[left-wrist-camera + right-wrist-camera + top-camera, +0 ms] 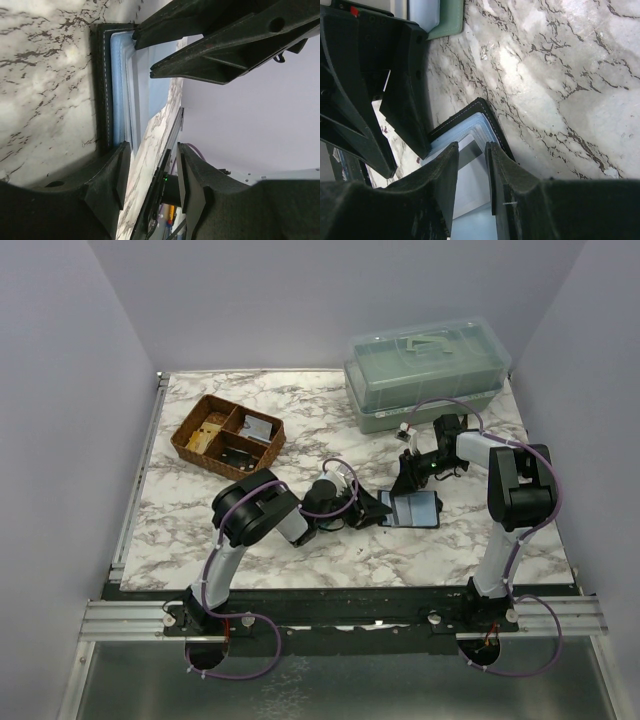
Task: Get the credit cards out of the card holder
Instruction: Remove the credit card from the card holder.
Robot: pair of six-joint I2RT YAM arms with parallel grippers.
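Observation:
The black card holder lies opened flat on the marble, its grey-blue inside up. My left gripper reaches it from the left and my right gripper from behind. In the left wrist view the left gripper stands open, one finger at the card holder's stitched black edge, nothing between the jaws. In the right wrist view the right gripper is open over the pockets. A pale credit card with a dark stripe shows in the gap, tucked in the card holder.
A brown wicker divided tray sits at the back left. A clear lidded box stands at the back right, close behind the right arm. The two grippers' fingers are close together over the card holder.

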